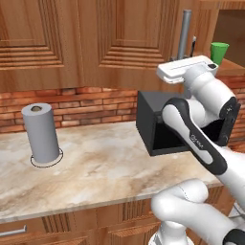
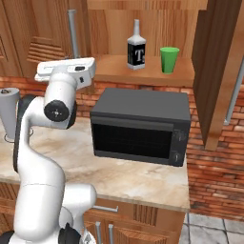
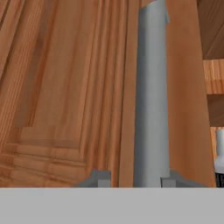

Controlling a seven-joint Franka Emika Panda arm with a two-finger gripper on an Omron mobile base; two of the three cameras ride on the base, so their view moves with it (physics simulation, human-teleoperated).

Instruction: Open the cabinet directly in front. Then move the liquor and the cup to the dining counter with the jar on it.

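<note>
Hand view alone shows the gripper (image 3: 134,179) narrowly straddling the cabinet's (image 3: 61,87) silver handle (image 3: 152,87), while right base view reveals the liquor (image 2: 136,46) and green cup (image 2: 169,59) on the open shelf's front edge.

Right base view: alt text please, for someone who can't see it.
A white robot arm reaches up to the silver handle of a wooden cabinet door. On the open shelf beside it stand a whitish-grey bottle with a black label and a green cup, above a black microwave.
</note>
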